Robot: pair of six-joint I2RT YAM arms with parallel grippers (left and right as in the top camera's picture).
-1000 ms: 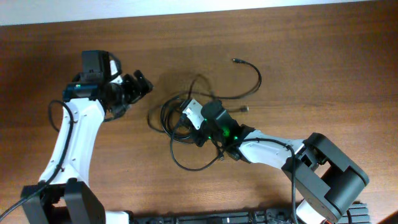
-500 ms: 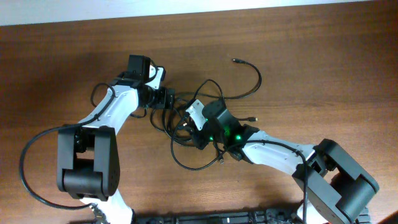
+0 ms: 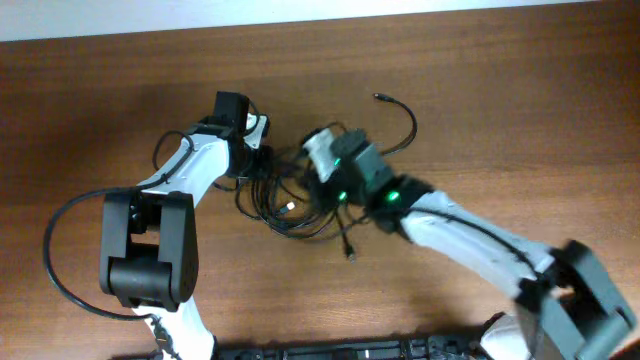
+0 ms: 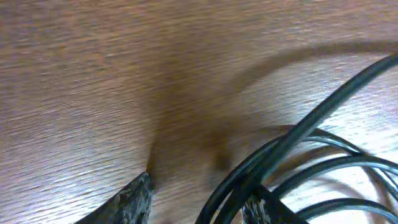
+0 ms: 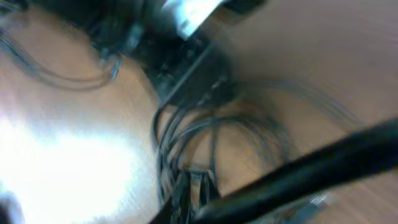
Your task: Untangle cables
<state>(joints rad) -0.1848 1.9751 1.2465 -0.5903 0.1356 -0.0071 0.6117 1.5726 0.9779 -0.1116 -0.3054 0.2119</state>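
Observation:
The cables lie as one small black tangle in mid-table, and one long strand arcs right to a plug end. My left gripper is low at the tangle's left edge. In the left wrist view its fingers stand apart, with cable strands between them, close to the right finger; my left gripper is open. My right gripper reaches high over the tangle from the right. The right wrist view is blurred: my right gripper is shut, and thin cable strands run into its tips.
The left arm's own thick black wire loops over the table at the left. The table's far edge runs along the top. A dark strip lines the near edge between the arm bases.
My left arm swung right to the tangle and its jaws narrowed round strands. My right gripper moved up and away, dragging the tangle into a tighter bunch.

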